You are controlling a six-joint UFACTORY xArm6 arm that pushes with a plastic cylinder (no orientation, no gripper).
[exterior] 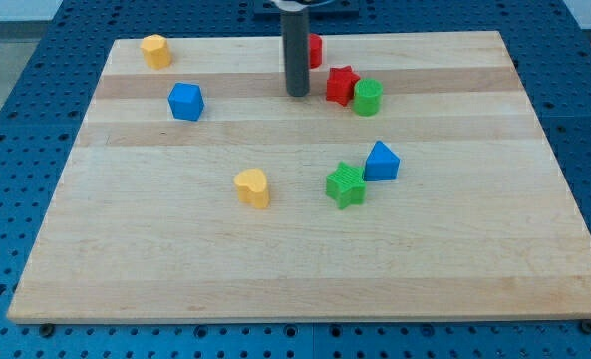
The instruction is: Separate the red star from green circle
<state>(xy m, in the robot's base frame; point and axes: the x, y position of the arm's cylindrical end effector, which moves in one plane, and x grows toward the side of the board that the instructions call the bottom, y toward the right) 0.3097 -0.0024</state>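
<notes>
The red star (341, 85) lies near the view's top, right of centre, on the wooden board (295, 259). The green circle (367, 97) touches it on its lower right side. My tip (297, 94) stands just left of the red star, a small gap apart from it. The rod rises straight up out of the view's top.
A red block (315, 50) is partly hidden behind the rod. A yellow block (155, 50) sits at top left, a blue block (186, 101) below it. A yellow heart (253, 186), a green star (346, 184) and a blue block (381, 161) lie mid-board.
</notes>
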